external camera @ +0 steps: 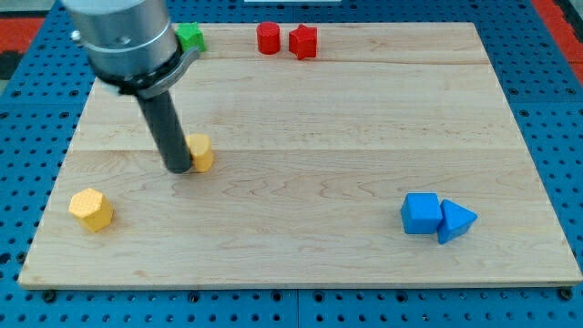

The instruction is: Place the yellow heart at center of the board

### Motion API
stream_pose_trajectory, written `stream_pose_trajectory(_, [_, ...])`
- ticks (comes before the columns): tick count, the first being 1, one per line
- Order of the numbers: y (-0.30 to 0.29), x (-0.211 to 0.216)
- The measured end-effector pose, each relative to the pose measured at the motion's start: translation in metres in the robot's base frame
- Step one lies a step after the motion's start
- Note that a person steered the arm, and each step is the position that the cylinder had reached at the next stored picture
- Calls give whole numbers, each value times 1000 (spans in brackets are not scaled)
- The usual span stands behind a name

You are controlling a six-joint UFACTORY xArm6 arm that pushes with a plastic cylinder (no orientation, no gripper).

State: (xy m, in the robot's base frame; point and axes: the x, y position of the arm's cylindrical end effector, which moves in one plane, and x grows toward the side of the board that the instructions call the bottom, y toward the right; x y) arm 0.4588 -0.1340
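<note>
Light wooden tabletop w/ visible grain, sitting on a blue perforated base.

Top edge: red cylinder block just beside red star-shaped block, small gap btwn them. Green block further to view's left, partly hidden, shape unclear.

Bottom right: blue cube block touching blue triangular block.

Bottom left: yellow hexagonal block, alone, well apart from the rest.

Bright, even light, sharp picture.
Soft overhead light on the bench; faint short shadows under blocks; no glare, no blur, no edge distortion.
</note>
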Motion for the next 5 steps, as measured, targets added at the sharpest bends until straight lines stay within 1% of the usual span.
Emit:
stream_pose_trajectory(1, [32,-30])
stream_pose_trajectory(2, [50,-38])
stream_pose_trajectory(3, [37,-38])
stream_pose_trajectory(4, [42,16])
stream_pose_trajectory(5, [85,1])
